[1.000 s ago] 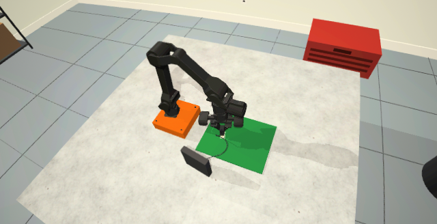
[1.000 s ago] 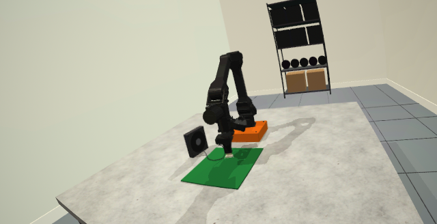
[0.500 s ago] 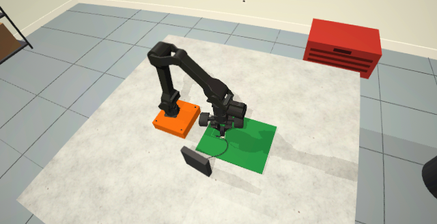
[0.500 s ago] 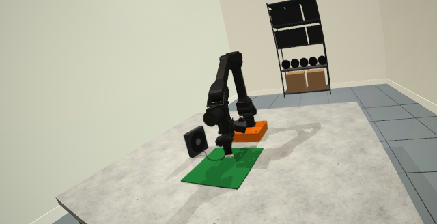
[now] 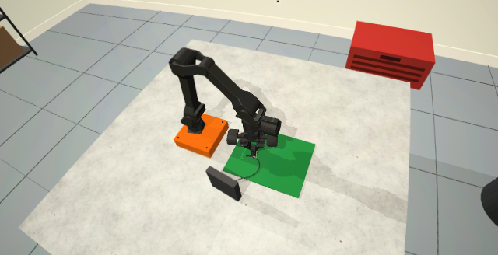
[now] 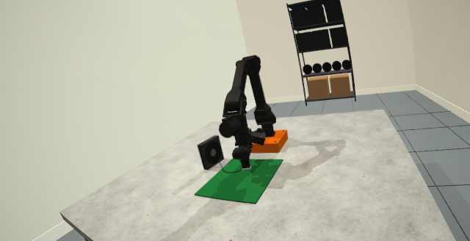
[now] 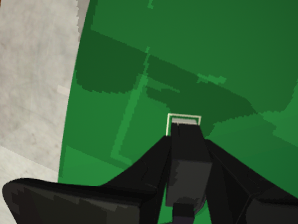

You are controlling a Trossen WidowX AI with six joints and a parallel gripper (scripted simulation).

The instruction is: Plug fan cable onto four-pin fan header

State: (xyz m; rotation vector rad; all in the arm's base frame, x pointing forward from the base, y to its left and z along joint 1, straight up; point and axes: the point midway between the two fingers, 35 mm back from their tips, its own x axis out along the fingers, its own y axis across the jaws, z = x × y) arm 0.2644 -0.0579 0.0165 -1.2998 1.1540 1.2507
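The green board [image 5: 284, 169] [image 6: 235, 189] [image 7: 200, 43] lies flat on the table. My gripper [image 5: 253, 153] [image 6: 244, 165] [image 7: 185, 144] points straight down over the board's near-left part and is shut on the dark plug [image 7: 188, 169] of the fan's cable. The plug's tip meets the small white-rimmed header [image 7: 184, 120] on the board; how deep it sits I cannot tell. The thin black cable [image 5: 254, 171] [image 6: 227, 170] curves from the plug to the black fan [image 5: 223, 183] [image 6: 210, 153], which stands upright just off the board's edge.
The arm's orange base [image 5: 202, 134] [image 6: 273, 142] sits beside the board. A red tool chest [image 5: 391, 53] stands on the floor beyond the table. A black shelf rack [image 6: 321, 50] with boxes stands by the far wall.
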